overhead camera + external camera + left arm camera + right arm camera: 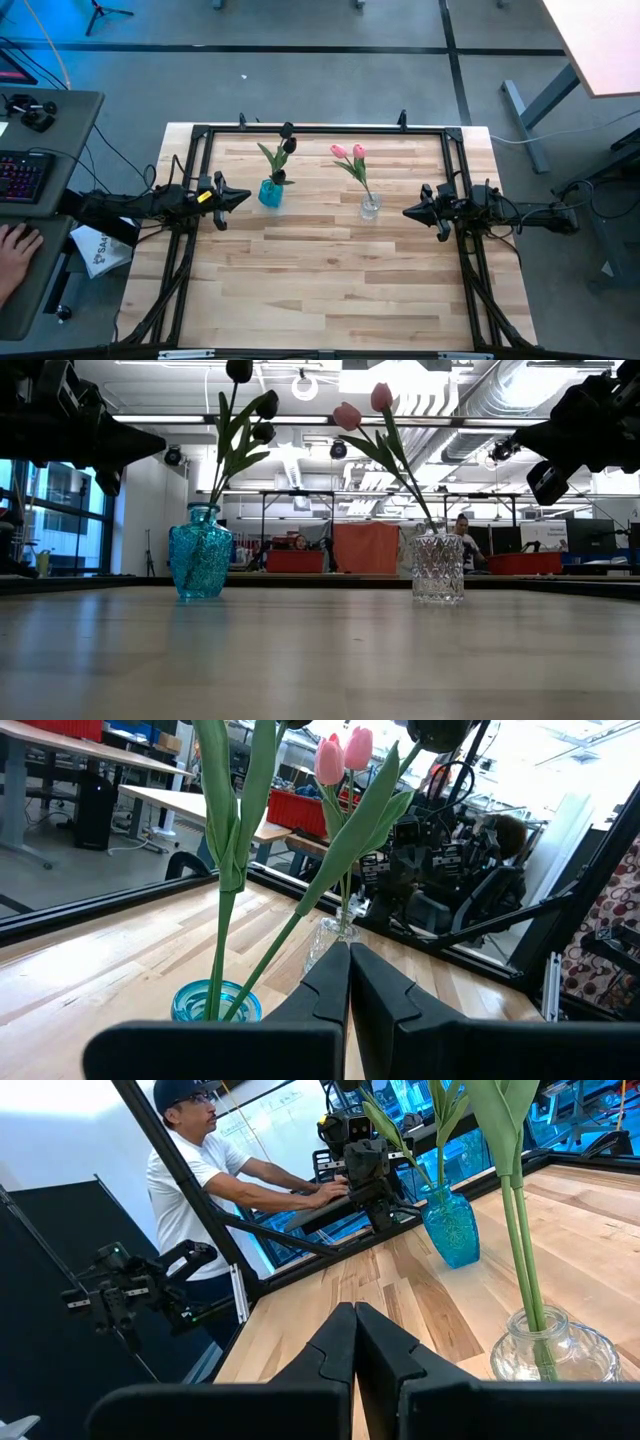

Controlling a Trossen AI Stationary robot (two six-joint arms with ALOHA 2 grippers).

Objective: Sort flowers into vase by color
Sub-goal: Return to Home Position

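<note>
The tabletop (330,290) carries a blue vase (270,193) holding all three dark flowers (288,140) and a clear vase (370,207) holding both pink flowers (349,152), stems near upright. The left end effector (245,196), clenched on nothing, points at the blue vase. The right end effector (406,211), likewise clenched, points at the clear one. Any retreat should run outward.

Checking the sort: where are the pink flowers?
High view: the pink flowers stand in the transparent vase, right of centre, with the blue vase on its left.
</note>
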